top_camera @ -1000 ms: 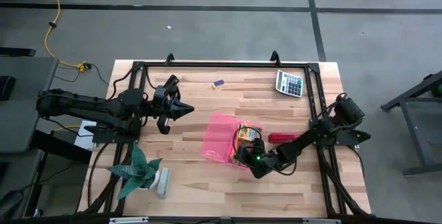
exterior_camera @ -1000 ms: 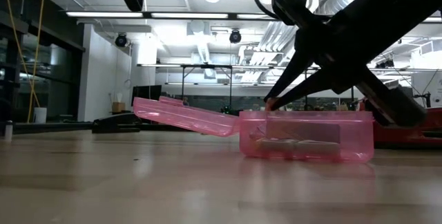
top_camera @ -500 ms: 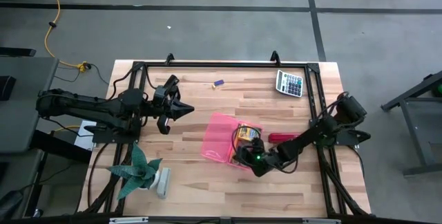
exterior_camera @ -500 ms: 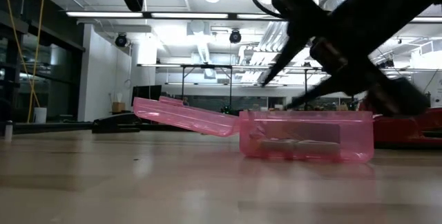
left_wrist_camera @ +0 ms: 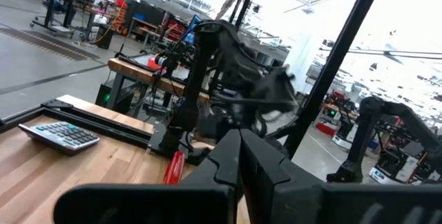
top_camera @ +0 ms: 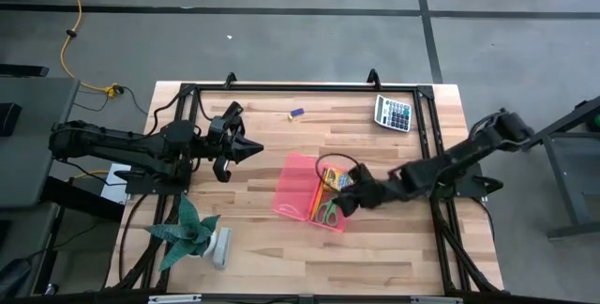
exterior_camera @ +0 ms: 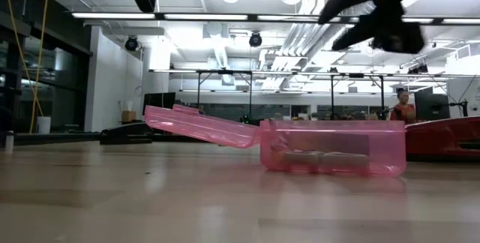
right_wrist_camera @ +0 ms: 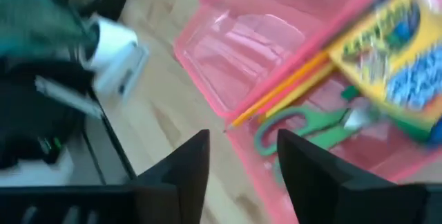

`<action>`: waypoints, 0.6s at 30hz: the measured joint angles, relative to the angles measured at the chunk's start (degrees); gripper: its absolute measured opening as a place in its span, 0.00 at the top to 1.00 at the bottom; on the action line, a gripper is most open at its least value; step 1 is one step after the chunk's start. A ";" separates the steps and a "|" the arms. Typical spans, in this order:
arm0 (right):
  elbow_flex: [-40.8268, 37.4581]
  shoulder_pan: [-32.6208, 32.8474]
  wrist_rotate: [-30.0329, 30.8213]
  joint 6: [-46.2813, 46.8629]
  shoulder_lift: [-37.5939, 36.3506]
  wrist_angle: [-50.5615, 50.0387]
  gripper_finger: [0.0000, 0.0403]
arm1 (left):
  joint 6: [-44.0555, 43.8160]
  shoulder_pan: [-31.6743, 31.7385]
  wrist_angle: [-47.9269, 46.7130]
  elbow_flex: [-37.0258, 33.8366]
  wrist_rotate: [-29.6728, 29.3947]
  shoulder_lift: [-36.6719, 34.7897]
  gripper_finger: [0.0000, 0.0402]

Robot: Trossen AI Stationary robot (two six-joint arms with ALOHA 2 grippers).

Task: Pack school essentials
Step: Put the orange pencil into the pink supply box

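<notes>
Hovering over a half-packed pink case

Right pincer [top_camera: 349, 194] hangs above the near-right edge of the pink case [top_camera: 302, 190], fingers parted by a narrow gap and holding nothing, as the right wrist view shows. Directly below and just ahead of it, inside the tray: green-handled scissors [top_camera: 326, 212], a bundle of yellow and orange pencils [top_camera: 318, 196], and the crayon box [top_camera: 338, 179] lying against them. The lid is folded flat on the surface on the far side of the tray from the pincer.

Left pincer [top_camera: 246, 149] waits well off to the case's left, apart from everything; its fingers look closed to a point, nothing between them.

Remaining loose items, my judgement: a small blue eraser [top_camera: 296, 113] sits far across the surface, nearer the left pincer than the right. A red item [top_camera: 380, 187] lies under the right arm, long axis running along that arm. A calculator [top_camera: 393, 113] rests beyond the right pincer, near the corner. Next pick probably turns on the eraser, which the left arm could reach more easily.
</notes>
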 joint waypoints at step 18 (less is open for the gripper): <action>-0.16 -12.35 -21.48 -48.14 15.89 17.11 0.99 | -5.64 0.22 0.35 0.00 -2.60 0.00 1.00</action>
